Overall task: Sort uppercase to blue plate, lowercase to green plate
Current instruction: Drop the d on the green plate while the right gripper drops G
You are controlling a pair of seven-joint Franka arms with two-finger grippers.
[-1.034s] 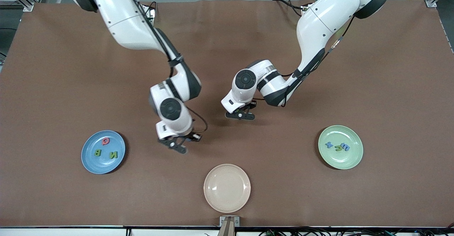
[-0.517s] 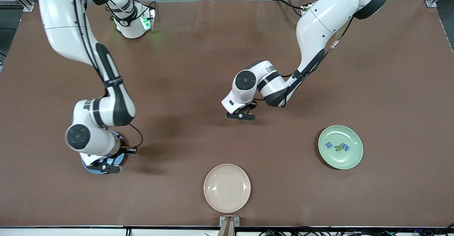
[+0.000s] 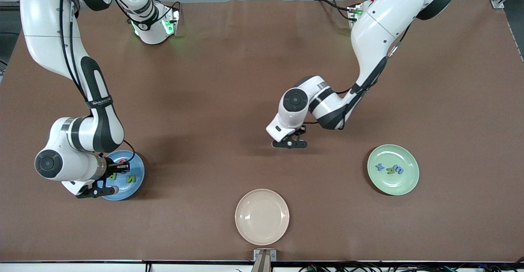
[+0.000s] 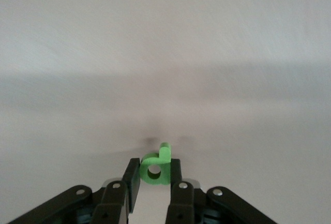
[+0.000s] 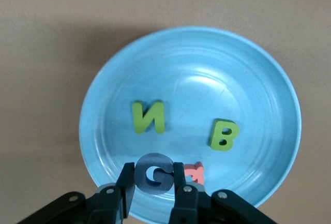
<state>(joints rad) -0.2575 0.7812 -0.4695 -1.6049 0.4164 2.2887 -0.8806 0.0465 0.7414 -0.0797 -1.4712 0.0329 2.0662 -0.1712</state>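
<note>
Currently the right arm is folded down from its base at the table's top edge toward the right arm's end, its wrist bent low so that the right gripper hangs over the blue plate. Its fingers are clamped on the blue G, held just above the plate's rim. On the plate the green N, the green B and the red Q are seen lying flat, the Q partly hidden by the gripper.

The left arm is bent at the elbow over the middle of the table, its wrist turned downward. The left gripper is pressed shut on the green p low over the bare tabletop.

Near the left arm's end, the green plate is seen holding the blue x, with two more letters beside it. A beige plate stands at the table's bottom edge.
</note>
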